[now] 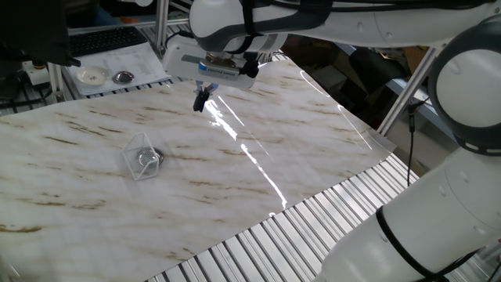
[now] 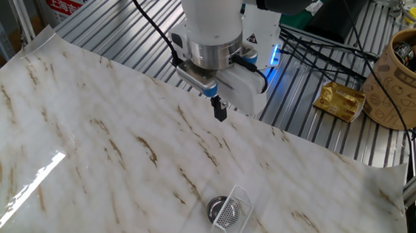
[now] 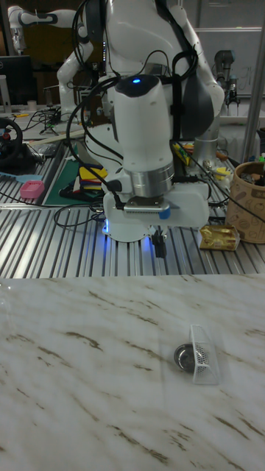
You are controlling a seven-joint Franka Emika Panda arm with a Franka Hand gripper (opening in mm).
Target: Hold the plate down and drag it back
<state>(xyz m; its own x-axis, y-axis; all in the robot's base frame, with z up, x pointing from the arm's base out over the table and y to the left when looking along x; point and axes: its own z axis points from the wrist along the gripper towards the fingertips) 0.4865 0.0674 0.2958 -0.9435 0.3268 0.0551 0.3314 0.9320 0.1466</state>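
The plate [image 2: 216, 204] is a small shiny silver dish lying on the marble-patterned sheet, partly tucked against a white mesh holder [image 2: 233, 212]. It also shows as the plate [image 3: 183, 356] in the tall view and the plate [image 1: 149, 157] beside the holder [image 1: 138, 150]. My gripper [image 2: 221, 112] hangs above the sheet's far edge, well away from the plate, fingers pressed together with nothing between them. The tall view shows the gripper [image 3: 159, 246] behind and left of the plate, and one fixed view shows the gripper [image 1: 202, 100] to its upper right.
A white round dish [image 1: 92, 75] and another small metal dish [image 1: 123, 77] sit on paper beyond the sheet. A brown cup of tools [image 2: 406, 78] and a gold foil packet [image 2: 343, 100] lie on the slatted metal table.
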